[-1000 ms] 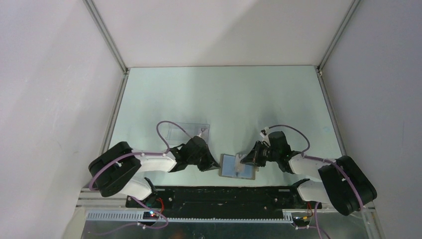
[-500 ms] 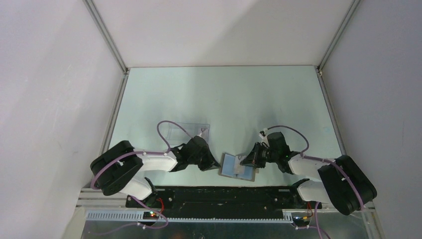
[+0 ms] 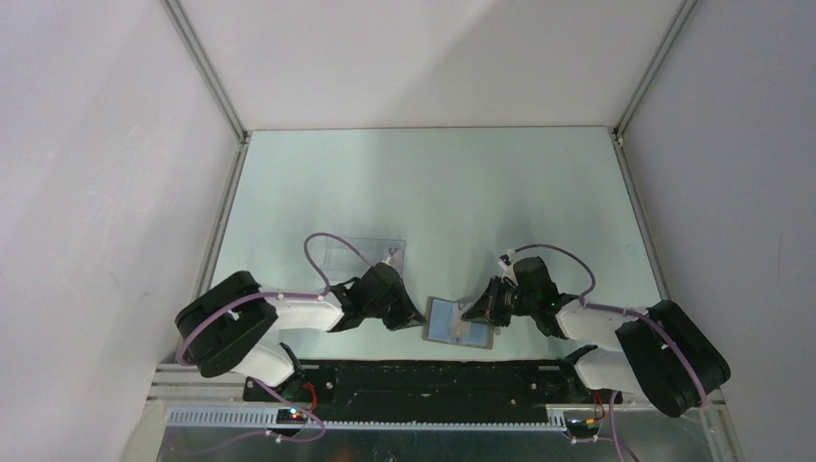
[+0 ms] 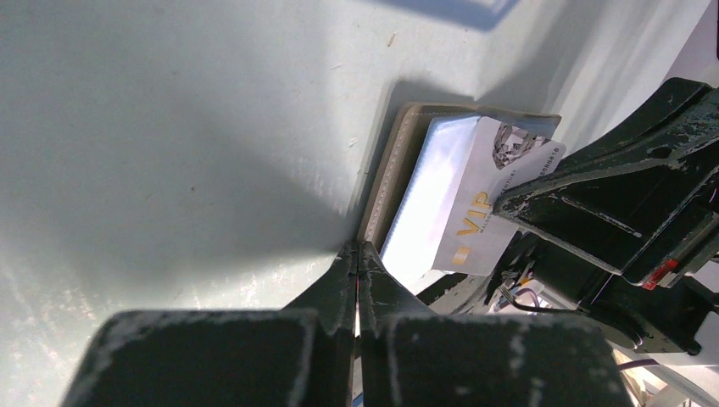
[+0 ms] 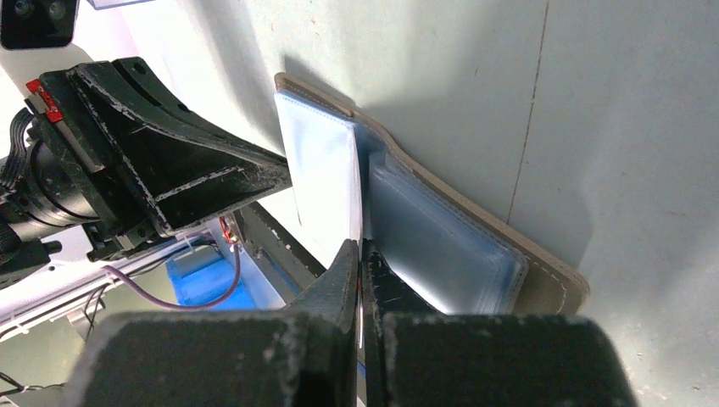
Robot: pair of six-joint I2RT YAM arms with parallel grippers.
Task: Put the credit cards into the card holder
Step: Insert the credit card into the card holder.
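Top view: one grey-brown fold-over card holder [image 3: 460, 322] lies open on the pale table [image 3: 433, 183] between both arms. One clear plastic box [image 3: 370, 252] is partly hidden by the left arm.

Left wrist: the left gripper [image 4: 358, 254] is clenched on the card holder's edge. One whitish gold-printed card [image 4: 479, 195] rests on the blue lining, its far end covered.

Right wrist: the right gripper [image 5: 362, 250] is closed at that card's edge; whether it pinches the card is unclear.

top view: card holder [image 3: 460, 322] too small to show its pockets; its right corner lies under the right gripper [image 3: 469, 310]. left wrist view: card [image 4: 475, 203] right edge covered by that gripper, fine print blurred; holder's near corner hidden behind the left gripper [image 4: 357, 254]. right wrist view: pale panel [image 5: 320, 174] at the fingertips, card or lining, cannot tell.
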